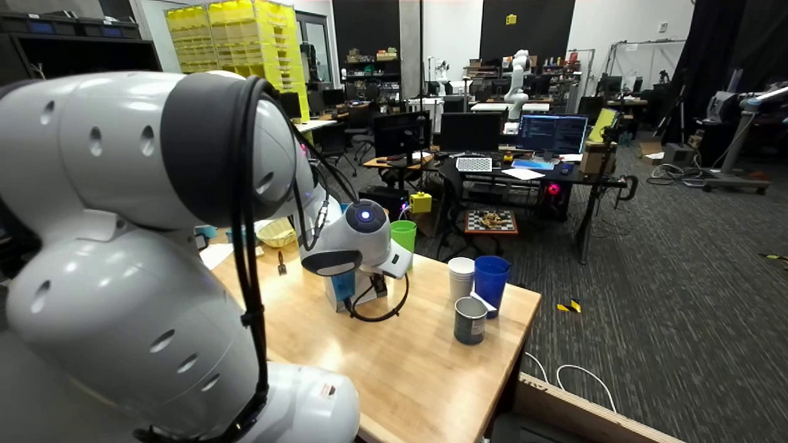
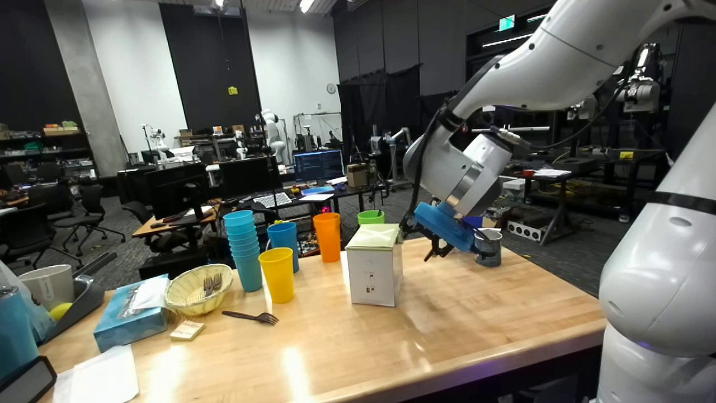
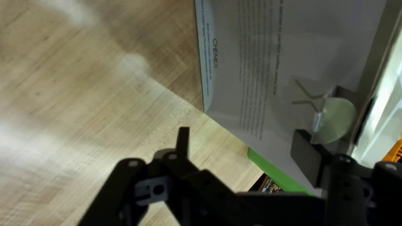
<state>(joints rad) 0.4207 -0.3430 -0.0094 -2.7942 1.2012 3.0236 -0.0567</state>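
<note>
Table (image 2: 475, 308) in all views, wrist's seemingly tilted

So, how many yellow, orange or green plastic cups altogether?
3: yellow cup beside the turquoise stack; orange cup farther back; green cup behind the white cardboard box. Possibly more hidden.

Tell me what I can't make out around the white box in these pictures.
Fine print on the white box: too small and blurred, in the wrist view.
Contact: in the wrist view, a finger of the open gripper overlaps the box, hiding whether they touch.
Green cup: the box hides its lower part in an exterior view.
Orange thing: cut off by the wrist view's right edge; its full shape is unclear.
</note>
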